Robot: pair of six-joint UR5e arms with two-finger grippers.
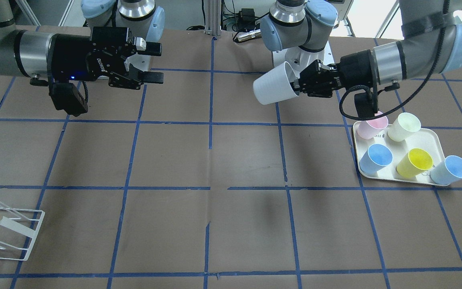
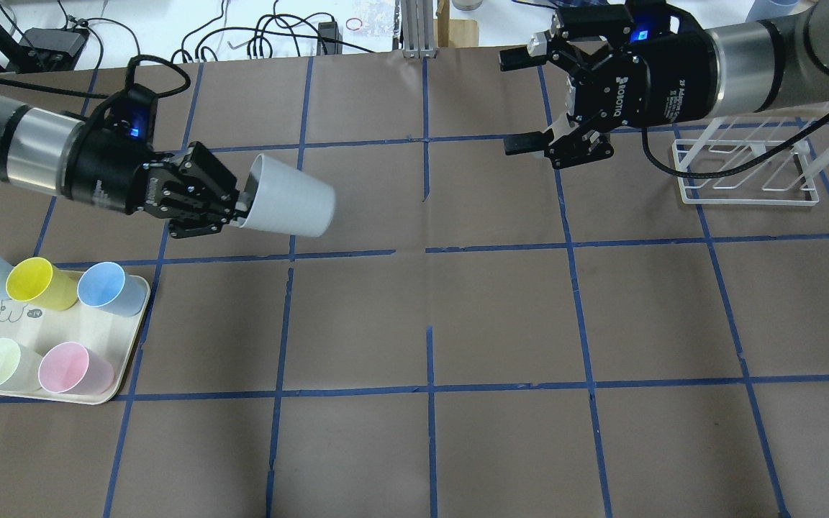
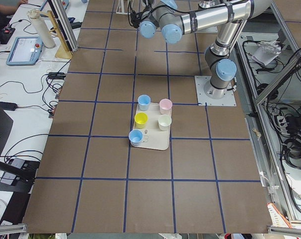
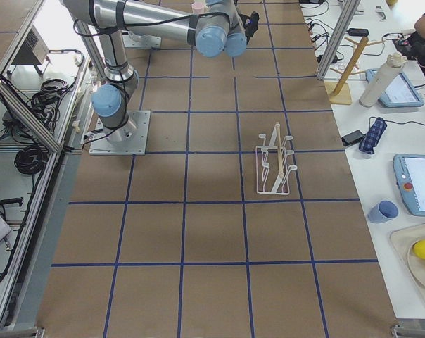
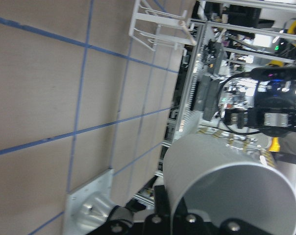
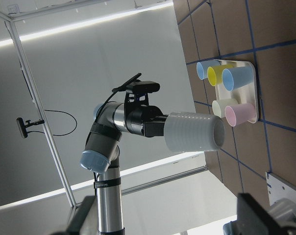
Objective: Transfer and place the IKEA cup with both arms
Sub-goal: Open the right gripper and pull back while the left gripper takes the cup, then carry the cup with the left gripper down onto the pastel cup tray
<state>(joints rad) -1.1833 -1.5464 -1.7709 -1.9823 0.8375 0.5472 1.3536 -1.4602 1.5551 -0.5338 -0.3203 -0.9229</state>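
Note:
My left gripper [image 2: 240, 203] is shut on the rim of the grey IKEA cup [image 2: 291, 203] and holds it on its side above the table, base pointing toward the right arm. In the front view the same cup [image 1: 273, 87] hangs from the left gripper [image 1: 296, 86]. The cup fills the lower right of the left wrist view [image 5: 226, 181] and shows in the right wrist view [image 6: 194, 132]. My right gripper [image 2: 521, 101] is open and empty, jaws wide apart, facing the cup across a wide gap; it also shows in the front view [image 1: 155, 63].
A cream tray [image 2: 109, 345] at the table's left holds pink, pale cream-green, yellow and two light-blue cups; it also shows in the front view [image 1: 431, 136]. A white wire rack [image 2: 745, 173] stands on the right side under the right arm.

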